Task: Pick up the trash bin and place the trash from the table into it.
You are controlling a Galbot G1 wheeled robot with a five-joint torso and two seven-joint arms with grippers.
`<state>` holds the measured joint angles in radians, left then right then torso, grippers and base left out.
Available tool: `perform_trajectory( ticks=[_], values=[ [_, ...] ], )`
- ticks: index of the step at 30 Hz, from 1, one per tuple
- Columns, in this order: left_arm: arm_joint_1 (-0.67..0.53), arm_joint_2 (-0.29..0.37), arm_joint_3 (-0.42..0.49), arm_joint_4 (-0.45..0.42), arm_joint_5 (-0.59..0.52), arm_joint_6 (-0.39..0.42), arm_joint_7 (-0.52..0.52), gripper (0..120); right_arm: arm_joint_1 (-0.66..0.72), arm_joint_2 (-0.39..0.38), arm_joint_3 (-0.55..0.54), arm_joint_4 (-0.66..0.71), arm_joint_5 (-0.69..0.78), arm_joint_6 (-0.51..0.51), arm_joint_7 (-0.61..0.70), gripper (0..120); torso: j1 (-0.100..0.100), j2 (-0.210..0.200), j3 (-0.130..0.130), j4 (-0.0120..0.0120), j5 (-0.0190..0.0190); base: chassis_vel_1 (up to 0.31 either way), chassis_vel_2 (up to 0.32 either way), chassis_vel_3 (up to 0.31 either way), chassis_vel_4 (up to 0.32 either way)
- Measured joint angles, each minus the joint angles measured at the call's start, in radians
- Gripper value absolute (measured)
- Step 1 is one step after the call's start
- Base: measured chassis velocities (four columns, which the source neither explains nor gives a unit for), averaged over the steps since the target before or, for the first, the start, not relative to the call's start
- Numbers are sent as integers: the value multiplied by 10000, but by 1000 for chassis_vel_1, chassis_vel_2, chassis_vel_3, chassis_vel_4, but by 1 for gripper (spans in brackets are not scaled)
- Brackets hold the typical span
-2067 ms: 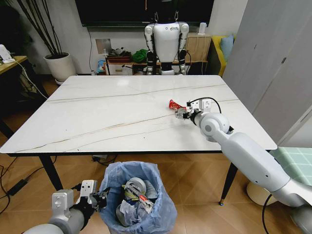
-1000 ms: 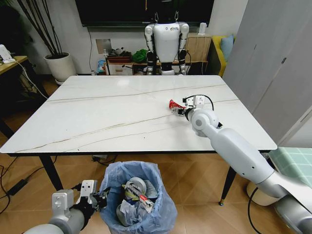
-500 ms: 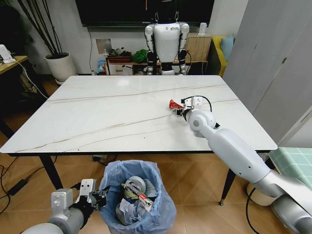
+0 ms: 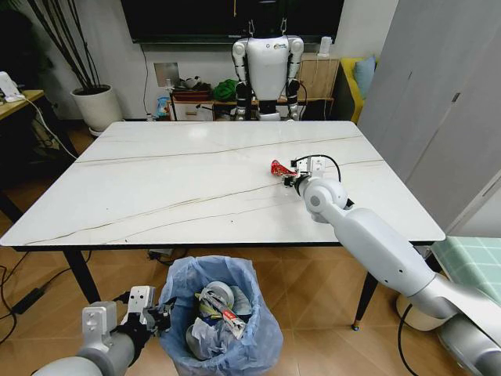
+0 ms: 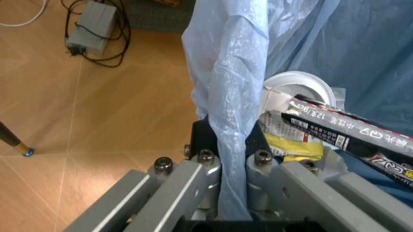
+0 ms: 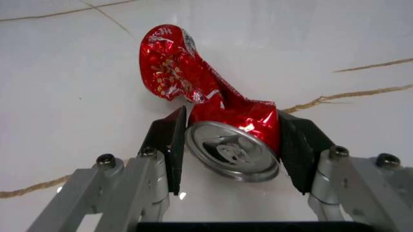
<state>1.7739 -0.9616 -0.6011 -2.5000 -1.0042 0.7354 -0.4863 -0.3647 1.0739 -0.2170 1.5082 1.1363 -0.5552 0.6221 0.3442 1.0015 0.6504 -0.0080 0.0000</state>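
We hold the bag-lined trash bin (image 4: 221, 325), already part-filled, below the table's (image 4: 156, 180) near edge, our left gripper (image 5: 233, 169) pinching its liner. Our right gripper (image 6: 227, 147) clasps 1 crushed red can (image 6: 206, 104) on the table; we judge it the last piece.

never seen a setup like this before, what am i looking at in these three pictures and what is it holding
This is a wheeled robot with two arms, each ending in a gripper. The wide picture comes from a camera on its head, looking down at a white marble-look table. The other two come from cameras on its wrists.

The one thing lying on the table is a crushed red can. The right gripper has reached out to it, and its fingers sit on either side of the can's top end, which still rests on the table.

Low down in front of the table, the left gripper is pinching the light-blue plastic bag that lines the trash bin. The bin already holds litter, including a white lid and wrappers.

In the background stands another white robot, taking no part.
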Motion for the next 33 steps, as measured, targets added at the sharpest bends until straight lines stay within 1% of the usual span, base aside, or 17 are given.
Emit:
perform_trajectory(
  ticks=[8, 11, 12, 15, 16, 17, 18, 21, 22, 23, 25, 27, 28, 30, 32, 33],
  values=[
    [-7, 2, -2, 0, -4, 0, 0, 0, -197, -249, 299, 686, -35, -6, -78, 43, 0, 0, 0, 0, 1, 0, 0, 0, 0],
    [-5, 2, -3, 0, -4, 0, 0, 0, -470, -604, 582, 1512, 109, -44, -115, 43, 0, 0, 0, 0, 1, 0, 0, 0, 0],
    [-5, 2, -3, 0, -4, 0, 0, 0, -470, -604, 582, 1512, 109, -44, -115, 43, 0, 0, 0, 0, 1, 0, 0, 0, 0],
    [-18, 2, -9, 0, -5, 0, 0, 0, -974, -1115, 860, 2715, 195, 59, -354, 43, 0, 0, 0, 1, 2, 0, 0, 0, 0],
    [-19, 6, -27, 0, -11, 0, 1, 0, -1256, -1389, 1028, 3328, 228, 159, -609, 43, 0, 0, 0, -1, 3, 0, 0, 0, 0],
    [-19, 6, -27, 0, -11, 0, 1, 0, -1256, -1389, 1028, 3328, 228, 159, -609, 43, 0, 0, 0, -1, 3, 0, 0, 0, 0],
    [-16, 8, -43, 0, -16, 0, 0, 0, -1462, -1599, 1173, 3777, 267, 218, -824, 43, 0, 0, 0, 0, 1, 0, 0, 0, 0],
    [-1, 29, -91, 0, -49, 0, 1, 0, -2483, -2399, 2008, 5604, 271, 438, -2189, 43, 0, 0, -1, -2, 1, 0, 0, 0, 0],
    [-1, 29, -91, 0, -49, 0, 1, 0, -2483, -2399, 2008, 5604, 271, 438, -2189, 43, 0, 0, -1, -2, 1, 0, 0, 0, 0],
    [12, 30, -93, 0, -52, 1, 0, 0, -2808, -2637, 2272, 6145, 241, 465, -2605, 42, -1, 0, -1, -4, 0, 0, 0, 0, 0],
    [6, 17, -92, 0, -52, 1, -1, 0, -3270, -2906, 2485, 6979, 259, 510, -2973, 42, -1, 2, -2, -4, 1, 0, 0, 0, 0],
    [-28, -23, -89, 0, -53, 0, -22, 0, -3603, -2977, 2535, 7616, 272, 575, -3219, 42, -1, 2, -2, -4, 0, 0, 0, 0, 0],
    [-28, -23, -89, 0, -53, 0, -22, 0, -3603, -2977, 2535, 7616, 272, 575, -3219, 42, -1, 2, -2, -4, 0, 0, 0, 0, 0],
    [-42, -6, -114, 0, -89, 0, -66, 0, -3884, -2928, 2419, 8190, 292, 665, -3446, 42, -1, 2, -1, 1, 1, 0, 0, 0, 0],
    [-46, 26, -131, 0, -103, 0, -83, 0, -3971, -2925, 2352, 8363, 297, 679, -3529, 42, 0, 2, -1, 0, 2, 0, 0, 0, 0],
    [-48, 69, -153, 0, -120, 0, -116, 0, -4194, -2962, 2199, 8713, 238, 697, -3716, 42, 0, 2, -1, 2, 0, 0, 0, 0, 0]
  ],
)
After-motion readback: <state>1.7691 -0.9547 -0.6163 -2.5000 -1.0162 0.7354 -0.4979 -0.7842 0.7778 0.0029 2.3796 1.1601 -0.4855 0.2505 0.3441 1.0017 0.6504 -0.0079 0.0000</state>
